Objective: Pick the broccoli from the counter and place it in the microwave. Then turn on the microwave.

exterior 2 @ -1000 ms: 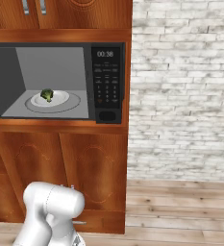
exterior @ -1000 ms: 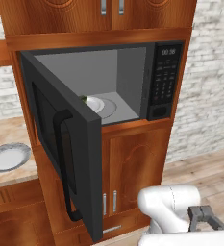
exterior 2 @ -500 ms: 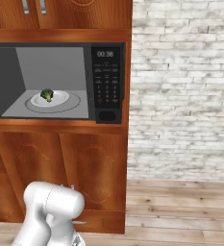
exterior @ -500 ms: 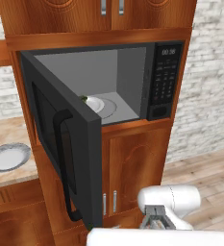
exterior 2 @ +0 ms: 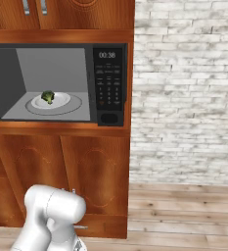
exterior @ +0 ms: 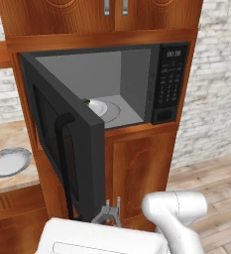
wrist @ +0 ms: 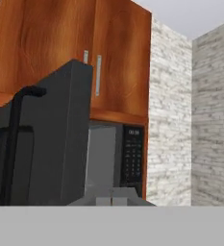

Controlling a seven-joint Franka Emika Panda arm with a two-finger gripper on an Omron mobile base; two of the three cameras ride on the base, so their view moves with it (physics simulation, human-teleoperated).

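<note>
The broccoli [exterior 2: 48,96] lies on a white plate [exterior 2: 57,102] inside the open microwave [exterior 2: 109,83]; from the left, only a sliver of the broccoli [exterior: 87,101] peeks past the door edge. The black door [exterior: 62,149] stands swung out to the left, its vertical handle [exterior: 62,163] facing me. My gripper [exterior: 112,203] is low, just under the door's free corner, fingers pointing up, shut and empty. In the hand view the gripper [wrist: 112,198] looks up at the door [wrist: 46,144] and the button panel [wrist: 131,161]. The counter [exterior: 13,183] shows at the left.
A round grey plate [exterior: 8,162] rests on the counter left of the door. Reddish cabinet doors [exterior 2: 91,171] sit below the microwave and more cabinets [exterior: 112,15] above. A white brick wall [exterior 2: 184,98] and wooden floor [exterior 2: 184,215] lie to the right.
My hand has swung left across the bottom of the left base view, from the lower right to beneath the open door's corner. Microwave, door and broccoli have not moved.
</note>
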